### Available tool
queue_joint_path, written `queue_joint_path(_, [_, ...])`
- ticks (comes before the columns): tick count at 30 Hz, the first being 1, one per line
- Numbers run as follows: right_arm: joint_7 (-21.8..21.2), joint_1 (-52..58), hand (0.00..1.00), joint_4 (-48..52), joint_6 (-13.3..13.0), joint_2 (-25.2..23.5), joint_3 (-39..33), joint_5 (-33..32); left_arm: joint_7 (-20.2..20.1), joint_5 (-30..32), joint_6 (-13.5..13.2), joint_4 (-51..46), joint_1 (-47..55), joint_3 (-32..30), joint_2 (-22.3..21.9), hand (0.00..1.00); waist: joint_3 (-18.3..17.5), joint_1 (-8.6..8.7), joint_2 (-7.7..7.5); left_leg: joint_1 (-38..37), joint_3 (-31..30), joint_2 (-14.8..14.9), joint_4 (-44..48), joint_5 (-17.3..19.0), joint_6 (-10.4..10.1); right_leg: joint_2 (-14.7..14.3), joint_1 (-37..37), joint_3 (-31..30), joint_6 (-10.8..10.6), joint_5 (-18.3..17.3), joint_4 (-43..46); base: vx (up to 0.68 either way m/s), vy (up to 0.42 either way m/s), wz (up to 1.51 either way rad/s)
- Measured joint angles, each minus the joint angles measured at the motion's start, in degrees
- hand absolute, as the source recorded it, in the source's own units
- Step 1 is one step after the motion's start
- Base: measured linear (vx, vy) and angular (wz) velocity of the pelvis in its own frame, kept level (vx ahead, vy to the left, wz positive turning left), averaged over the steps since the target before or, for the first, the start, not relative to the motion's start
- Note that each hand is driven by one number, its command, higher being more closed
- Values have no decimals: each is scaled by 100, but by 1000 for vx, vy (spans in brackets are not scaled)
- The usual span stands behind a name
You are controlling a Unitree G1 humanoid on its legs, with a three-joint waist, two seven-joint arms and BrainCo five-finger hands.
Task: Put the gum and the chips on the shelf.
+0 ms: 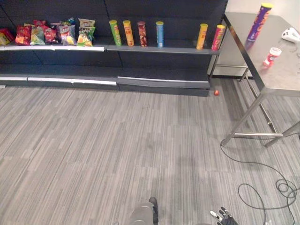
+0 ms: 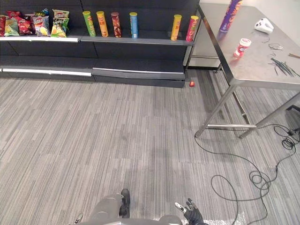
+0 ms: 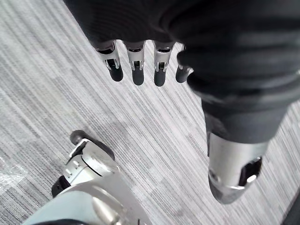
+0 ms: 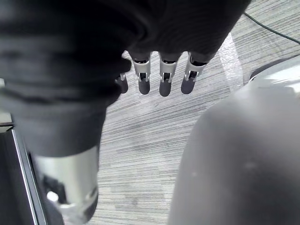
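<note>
Shelving (image 1: pixel 178 47) in a dark colour stands across the far side, from about 10 to 1 o'clock. On its upper board there is a pile of snack bags (image 1: pixel 49 33) at the 10 o'clock end. A row of six upright tubes (image 1: pixel 141 33) follows towards 1 o'clock, with free board between some of them.

The steel table (image 1: pixel 281 75) stands at 2 o'clock, just beside the end of the shelving. It carries both things of the task. The purple chips tube (image 1: pixel 258 21) is upright near the far edge, and the gum bottle (image 1: pixel 272 56) with its red label stands nearer, well apart from the tube. A white object (image 1: pixel 291 33) lies at the table's far right.

The left hand (image 3: pixel 136 65) and the right hand (image 4: pixel 161 75) hang low over the carpet, fingers straight and loose, with nothing in them.

The step in hand seems to be the approach, since nothing is picked up yet. I think the robot should turn towards 2 o'clock and stand square to the table edge before reaching. The tall tube will probably tip easily, so a grip around its middle is safer than one near the cap.
</note>
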State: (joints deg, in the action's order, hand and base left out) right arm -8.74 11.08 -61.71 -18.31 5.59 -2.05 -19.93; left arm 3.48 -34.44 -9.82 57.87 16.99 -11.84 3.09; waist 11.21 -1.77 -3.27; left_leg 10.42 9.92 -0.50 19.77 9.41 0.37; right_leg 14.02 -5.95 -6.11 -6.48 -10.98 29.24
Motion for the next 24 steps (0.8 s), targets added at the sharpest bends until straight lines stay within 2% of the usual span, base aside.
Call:
queue_joint_path(1, [54, 23, 0, 12, -87, -5, 6, 0, -40, 160, 7, 42, 2, 63, 78, 0, -41, 31, -31, -210, 58, -119, -182, 44, 71, 106, 369, -68, 14, 393, 819, 267, 147, -8])
queue_joint_path(2, [85, 30, 0, 16, -104, -1, 8, -1, -66, 221, 18, 55, 10, 143, 125, 0, -55, 54, -42, -315, 62, -195, -254, 65, 107, 163, 511, -63, 13, 641, 1137, 267, 142, 0])
queue_joint_path(3, [144, 35, 0, 38, -114, 16, 6, -13, -142, 356, 25, 67, 16, 259, 192, 0, -62, 139, -47, -573, 89, -305, -410, 122, 199, 286, 760, -11, 69, 1253, 1713, 287, 158, -1])
queue_joint_path(4, [207, 36, 0, 69, -133, 18, -31, -17, -184, 424, 28, 72, 15, 277, 207, 0, -35, 189, 25, -790, 105, -350, -540, 198, 279, 387, 1051, 118, 110, 1424, 2321, 289, 153, -10])
queue_joint_path(5, [220, 37, 0, 78, -138, 19, -44, -17, -196, 424, 31, 75, 9, 278, 209, 0, -39, 187, 21, -899, 110, -363, -589, 240, 318, 386, 1237, 209, 222, 1259, 2667, 289, 127, -15])
queue_joint_path(6, [225, 48, 0, 82, -146, 21, -44, -25, -199, 418, 36, 75, 4, 280, 211, 0, -38, 194, 26, -1059, 110, -355, -649, 270, 364, 380, 1471, 421, 301, 895, 3069, 344, 96, -13])
queue_joint_path(7, [216, 69, 0, 79, -151, 19, -37, -63, -197, 409, 42, 79, 4, 287, 212, 0, -22, 239, 46, -1369, 112, -311, -788, 300, 423, 288, 1679, 912, 285, 292, 3201, 361, 67, -7])
queue_joint_path(8, [217, 78, 0, 78, -154, 21, -38, -99, -198, 407, 47, 80, 4, 307, 210, 0, -4, 257, 73, -1507, 113, -257, -842, 317, 446, 203, 1727, 1116, 286, 75, 3059, 361, 15, -5])
queue_joint_path(9, [222, 99, 0, 77, -166, 24, -38, -138, -199, 397, 51, 83, 6, 325, 189, 0, 8, 303, 126, -1744, 140, -130, -974, 352, 457, -41, 1818, 1477, 315, -211, 2462, 235, -27, -4])
queue_joint_path(10, [219, 101, 0, 87, -186, 21, -41, -138, -199, 392, 50, 82, 6, 325, 173, 0, 6, 316, 154, -1799, 162, -54, -1021, 384, 432, -174, 1873, 1619, 349, -249, 2060, 331, -61, -14])
queue_joint_path(11, [221, 111, 0, 122, -236, 8, -39, -128, -199, 378, 48, 81, -13, 320, 160, 0, 19, 320, 184, -1961, 199, 75, -1080, 455, 373, -437, 2018, 1849, 341, -229, 958, 285, -68, -12])
queue_joint_path(13, [229, 163, 0, 191, -342, -9, -61, -72, -194, 379, 50, 84, -60, 306, 150, 0, 29, 320, 197, -2104, 184, 160, -1113, 546, 288, -583, 2177, 1894, 268, -91, 28, 314, -93, -2])
queue_joint_path(15, [225, 205, 0, 311, -437, -29, -151, 0, -182, 387, 41, 80, -123, 278, 108, 0, 62, 322, 252, -2305, 67, 295, -1153, 806, 73, -631, 2251, 1863, 259, 555, -1346, 379, -169, 19])
queue_joint_path(17, [227, 259, 0, 318, -461, -47, -200, 120, -177, 395, 43, 80, -131, 177, 69, 0, 66, 306, 241, -2500, -20, 309, -1116, 1089, -59, -520, 2246, 1810, 213, 831, -1615, 396, -246, 25])
queue_joint_path(18, [225, 291, 0, 344, -445, 10, -198, 187, -143, 415, 42, 82, -155, 66, -40, 0, 74, 320, 278, -2690, -138, 406, -1116, 1271, -211, -491, 2255, 1898, 328, 1229, -1258, 554, -344, 43])
queue_joint_path(19, [237, 376, 0, 491, -429, 104, -217, 176, -107, 422, 48, 92, -176, 29, -175, 0, 43, 341, 464, -2808, -276, 577, -1150, 1290, -287, -599, 2286, 2034, 521, 1098, -906, 492, -288, 43])
queue_joint_path(20, [241, 378, 0, 533, -420, 160, -213, 182, -102, 424, 43, 85, -222, 20, -243, 0, 27, 319, 560, -2815, -331, 653, -1109, 1230, -319, -647, 2307, 2092, 589, 960, -788, 486, -280, 21])
queue_joint_path(21, [289, 281, 0, 530, -343, 211, -210, 194, -97, 410, 33, 55, -224, -49, -355, 0, 21, 282, 613, -2737, -453, 731, -921, 1003, -359, -695, 2342, 2133, 687, 749, -600, 455, -285, 4])
queue_joint_path(23, [392, 255, 0, 531, -293, 212, -192, 227, -105, 357, 74, 31, -230, -103, -365, 0, 16, 300, 601, -2632, -585, 785, -515, 714, -395, -695, 2286, 2199, 760, 430, -332, 437, -289, 5])
queue_joint_path(24, [465, 247, 0, 540, -284, 215, -177, 344, -135, 352, 117, 25, -226, -170, -366, 0, 12, 299, 600, -2493, -643, 851, 64, 541, -470, -735, 2145, 2212, 787, 184, -226, 461, -292, 7])
